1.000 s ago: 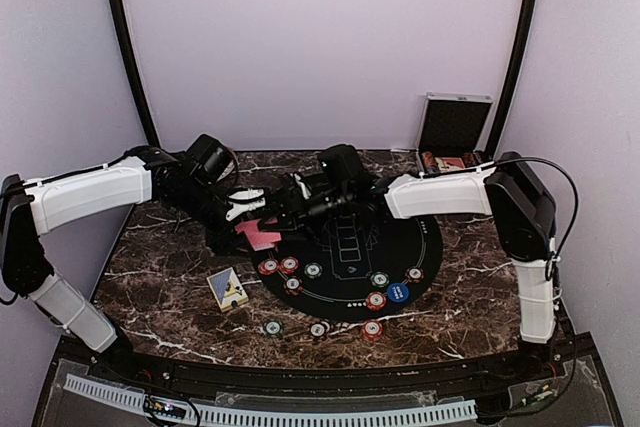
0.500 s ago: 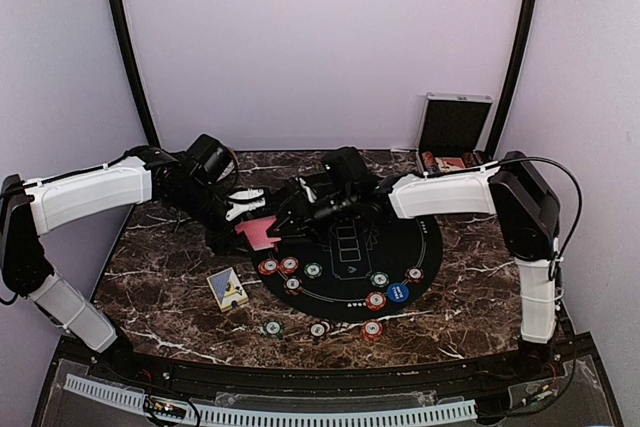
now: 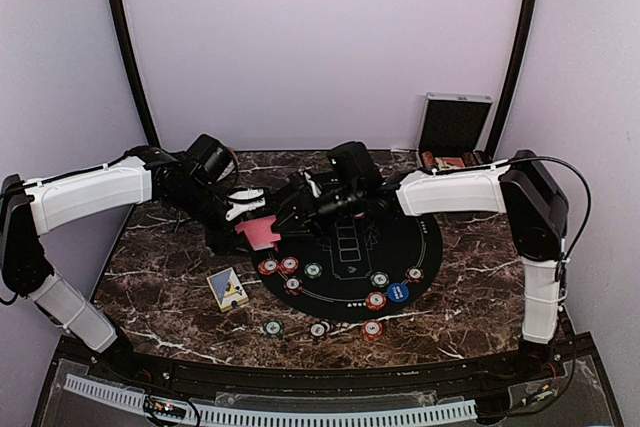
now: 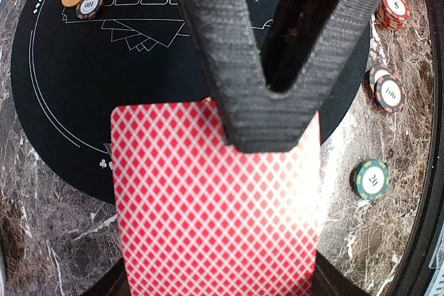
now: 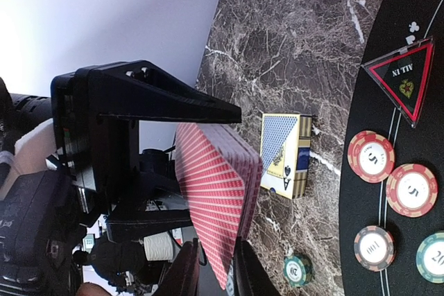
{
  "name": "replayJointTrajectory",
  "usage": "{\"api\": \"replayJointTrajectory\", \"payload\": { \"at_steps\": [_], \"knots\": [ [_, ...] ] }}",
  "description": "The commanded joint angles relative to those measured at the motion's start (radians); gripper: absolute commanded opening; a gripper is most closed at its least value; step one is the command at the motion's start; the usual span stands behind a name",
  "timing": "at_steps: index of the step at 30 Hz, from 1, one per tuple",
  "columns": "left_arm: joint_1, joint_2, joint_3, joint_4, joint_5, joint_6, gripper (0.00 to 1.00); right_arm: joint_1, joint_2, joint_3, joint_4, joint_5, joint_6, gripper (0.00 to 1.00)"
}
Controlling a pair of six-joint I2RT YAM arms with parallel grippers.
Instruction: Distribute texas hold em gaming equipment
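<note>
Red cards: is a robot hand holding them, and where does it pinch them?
Yes. The left gripper is part-open around the red cards, pinching them by two opposite edges.

White shells over left arm (image 3: 90,197) and right arm (image 3: 455,192), black joints between. Thin black cable (image 3: 586,209) looping past right elbow. Ridged matte-black fingers (image 4: 215,46) on left claw (image 4: 267,121).

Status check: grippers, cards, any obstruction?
Left gripper part-open around red-backed cards, held aloft. Right gripper straddling their edge, grip unconfirmed. No obstruction seen between the two.
</note>
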Motion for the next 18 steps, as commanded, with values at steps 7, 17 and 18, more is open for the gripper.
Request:
{"api": "replayJointTrajectory", "payload": {
  "at_steps": [7, 17, 18],
  "knots": [
    [-0.001, -0.020, 0.010, 0.015, -0.001, 0.002, 0.00, -0.007, -0.031, -0.037, 0.117, -0.042, 0.069, 0.15],
    [-0.001, -0.023, 0.011, 0.014, -0.004, 0.007, 0.00, -0.004, -0.009, -0.054, 0.196, -0.069, 0.125, 0.10],
    [0.000, -0.023, 0.011, 0.014, -0.004, 0.007, 0.00, -0.004, -0.006, -0.054, 0.197, -0.071, 0.126, 0.10]
  ]
}}
